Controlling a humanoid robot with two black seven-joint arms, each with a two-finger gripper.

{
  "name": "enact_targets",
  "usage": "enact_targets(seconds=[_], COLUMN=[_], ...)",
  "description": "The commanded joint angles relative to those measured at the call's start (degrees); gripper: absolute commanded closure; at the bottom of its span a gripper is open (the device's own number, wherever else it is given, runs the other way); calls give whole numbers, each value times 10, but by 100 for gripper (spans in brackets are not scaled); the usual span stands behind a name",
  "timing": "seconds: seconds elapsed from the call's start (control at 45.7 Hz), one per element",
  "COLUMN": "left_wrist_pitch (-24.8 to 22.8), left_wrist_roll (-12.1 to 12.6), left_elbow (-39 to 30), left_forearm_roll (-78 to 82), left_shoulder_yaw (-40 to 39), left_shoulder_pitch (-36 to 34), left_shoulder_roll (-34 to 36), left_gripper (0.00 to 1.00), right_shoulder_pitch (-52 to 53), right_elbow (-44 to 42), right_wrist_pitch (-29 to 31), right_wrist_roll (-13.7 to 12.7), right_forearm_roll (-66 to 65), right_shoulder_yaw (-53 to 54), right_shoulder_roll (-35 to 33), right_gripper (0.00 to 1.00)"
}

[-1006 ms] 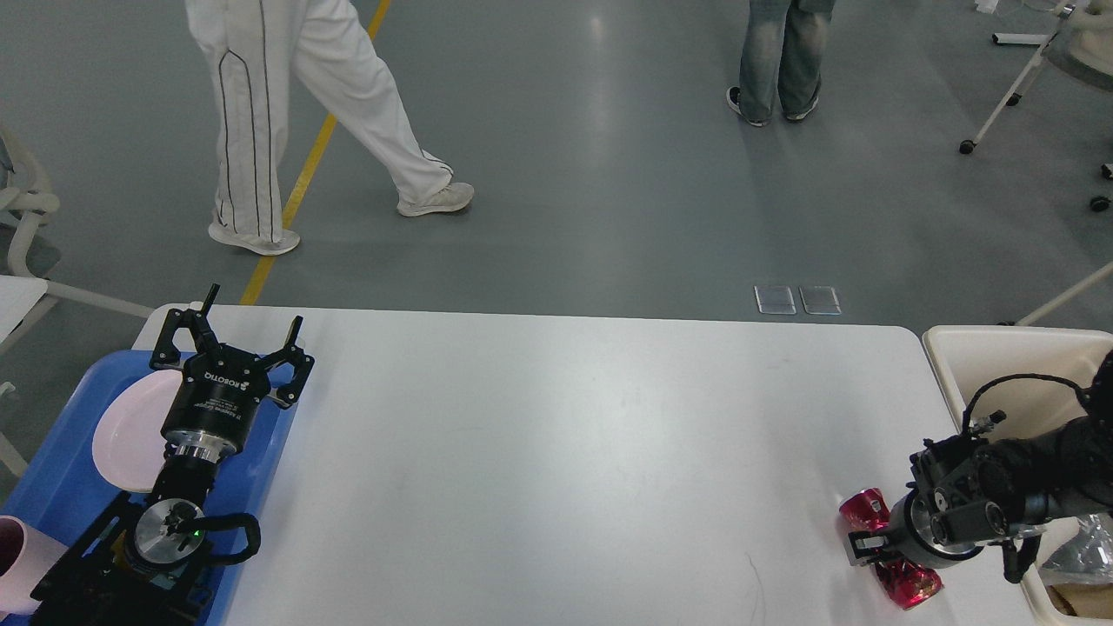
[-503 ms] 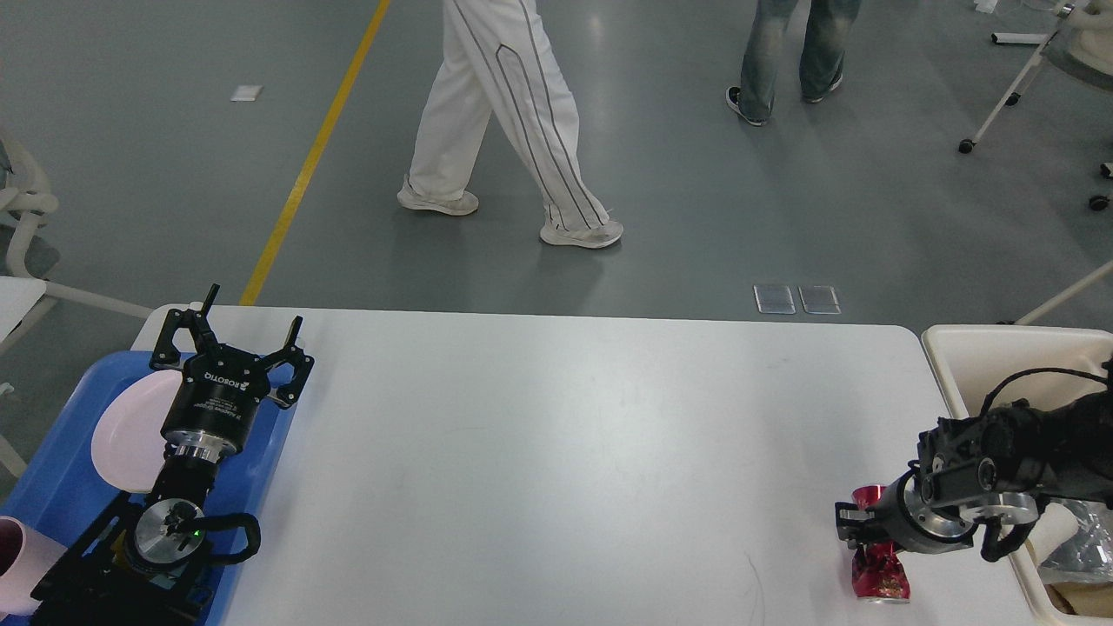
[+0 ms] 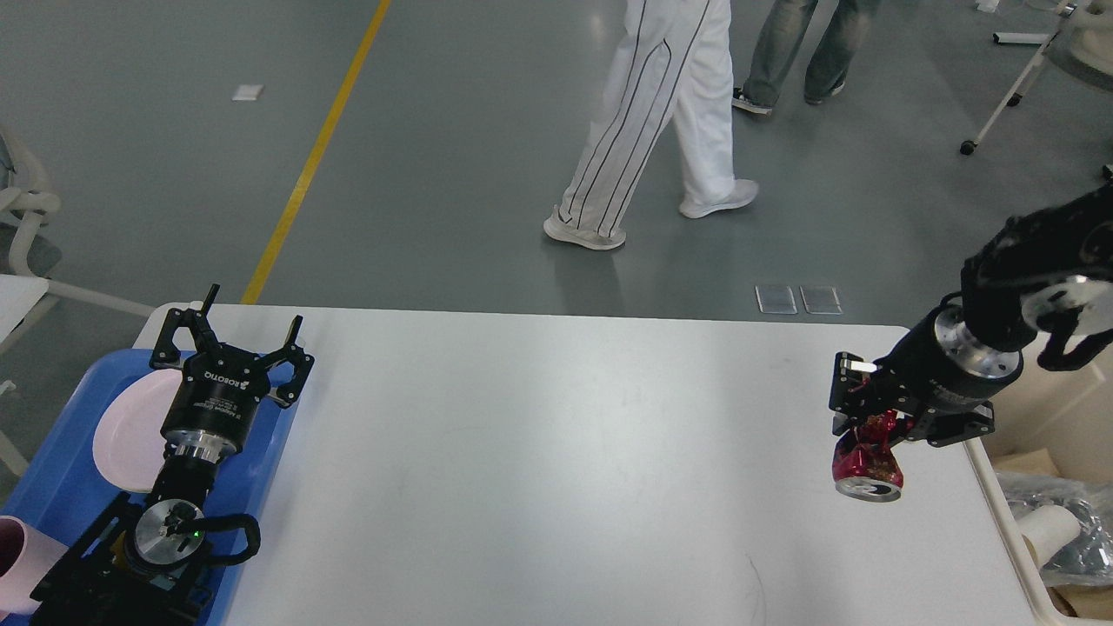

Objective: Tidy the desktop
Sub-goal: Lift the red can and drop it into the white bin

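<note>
Holding the crushed red can [image 3: 865, 456] pinched in our right pincer [image 3: 861, 417] above the desk [image 3: 556, 452] near its right edge, we should carry it over the beige bin [image 3: 1035, 556] beside that edge, our left pincer [image 3: 236, 339] spread empty.

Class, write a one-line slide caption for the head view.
Right tool holds a crushed red can above the white desktop; left tool hangs open over the blue tray.

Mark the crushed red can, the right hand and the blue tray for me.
Crushed red can [image 3: 866, 465], head view: its dented red side.
Right hand [image 3: 856, 409], head view: between its fingertips, at the can's top.
Blue tray [image 3: 61, 474], head view: bare blue floor left of the plate.
</note>
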Motion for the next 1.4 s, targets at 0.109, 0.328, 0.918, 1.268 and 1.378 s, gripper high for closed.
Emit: enact_targets(seconds=[0.109, 0.328, 0.918, 1.268, 1.378], left_wrist_pitch=[1, 0, 0, 0, 0], left_wrist_roll=[0, 0, 0, 0, 0], left_elbow=[1, 1, 1, 0, 0], left_forearm_roll=[0, 0, 0, 0, 0], left_shoulder_yaw=[0, 0, 0, 0, 0], left_shoulder_pitch=[0, 0, 0, 0, 0], left_shoulder_roll=[0, 0, 0, 0, 0], left_gripper=[4, 4, 4, 4, 4], right_shoulder_pitch=[132, 170, -26, -450, -584], right_elbow=[59, 87, -99, -425, -562], right_wrist_pitch=[86, 86, -124, -191, -201], right_wrist_roll=[0, 0, 1, 1, 2], right_forearm_roll=[27, 29, 33, 39, 40], right_shoulder_yaw=[-50, -89, -139, 72, 145], right_shoulder_roll=[5, 3, -203, -244, -205], right_gripper=[100, 100, 100, 100, 100])
